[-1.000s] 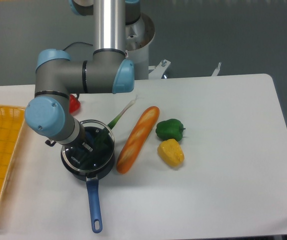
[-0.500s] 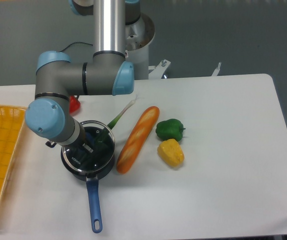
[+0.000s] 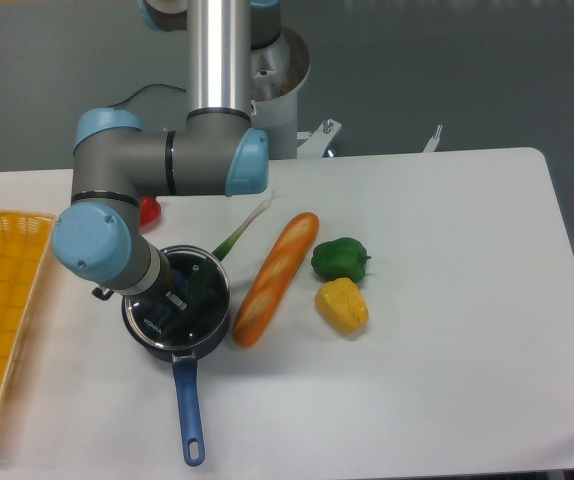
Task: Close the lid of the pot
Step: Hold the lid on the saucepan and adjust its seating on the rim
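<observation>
The pot lid [image 3: 172, 305] sits over the pot [image 3: 177, 335] at the table's [image 3: 447, 300] near left, with the gripper [image 3: 185, 290] directly above it; whether the jaws grip the knob or stand apart cannot be told. Risk, as a judgement: if the lid is off-centre, release could leave it tilted on the rim, or it could slide toward the baguette [image 3: 276, 277].

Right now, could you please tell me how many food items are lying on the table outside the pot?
4: a bread loaf centre, a green pepper and yellow pepper to its right, something red behind the arm. More may be hidden.
</observation>
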`<action>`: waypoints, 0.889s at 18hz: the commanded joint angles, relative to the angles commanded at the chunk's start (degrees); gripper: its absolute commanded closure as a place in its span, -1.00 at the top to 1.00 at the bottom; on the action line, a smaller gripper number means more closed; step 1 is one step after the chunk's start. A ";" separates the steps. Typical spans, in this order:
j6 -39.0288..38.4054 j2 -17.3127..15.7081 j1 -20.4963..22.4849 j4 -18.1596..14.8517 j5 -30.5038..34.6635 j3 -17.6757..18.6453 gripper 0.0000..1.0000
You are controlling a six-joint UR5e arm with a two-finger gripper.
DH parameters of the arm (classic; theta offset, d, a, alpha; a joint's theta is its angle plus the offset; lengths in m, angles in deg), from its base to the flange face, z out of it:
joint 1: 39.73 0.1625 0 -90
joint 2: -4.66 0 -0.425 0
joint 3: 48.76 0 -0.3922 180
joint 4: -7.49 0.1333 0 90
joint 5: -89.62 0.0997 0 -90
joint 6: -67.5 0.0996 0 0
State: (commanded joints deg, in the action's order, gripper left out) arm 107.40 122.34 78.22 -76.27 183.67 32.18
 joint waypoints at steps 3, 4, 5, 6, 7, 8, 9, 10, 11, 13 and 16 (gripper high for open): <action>0.09 0.00 0.00 0.00 0.09 0.00 -0.18; 0.09 0.00 0.00 0.00 0.09 0.09 -0.18; 0.00 0.00 0.00 0.00 0.09 0.09 -0.18; 0.09 0.00 0.00 0.00 0.09 0.09 -0.18; 0.09 0.00 0.00 0.00 0.09 0.09 -0.18; 0.09 -0.09 0.00 -0.09 0.00 0.09 -0.18; 0.09 -0.26 0.00 -0.09 0.00 0.09 -0.18; 0.17 -0.35 0.00 -0.09 -0.09 0.17 -0.18; 0.18 -0.44 0.00 -0.09 -0.09 0.18 -0.18; 0.18 -0.61 0.00 -0.09 -0.26 0.18 -0.18; 0.18 -0.79 -0.09 -0.09 -0.26 0.26 -0.18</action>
State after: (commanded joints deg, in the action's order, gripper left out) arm 107.58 121.55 78.13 -76.36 183.40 32.45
